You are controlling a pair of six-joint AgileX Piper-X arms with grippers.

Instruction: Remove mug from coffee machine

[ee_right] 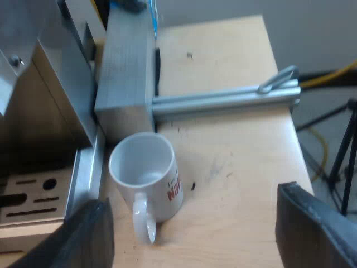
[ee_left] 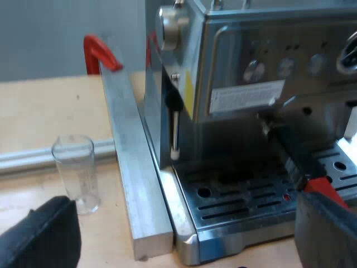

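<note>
Mug (ee_right: 148,178): white with red lettering, set upright on the counter (ee_right: 240,184). It is off the machine (ee_left: 251,67), just beside the drip tray (ee_right: 33,195) and near a metal block (ee_right: 125,72), with its handle turned towards the right pincer (ee_right: 201,229).
Right pincer: fingers spread wide, nothing held, mug untouched.
Left pincer (ee_left: 184,234): fingers spread wide, nothing held, placed near the machine's front.
Holder (ee_left: 295,164): locked into the machine, red end seen over the drip tray.
Glass (ee_left: 78,170): upright on the counter, parted from the machine by a metal bar (ee_left: 134,167).
</note>
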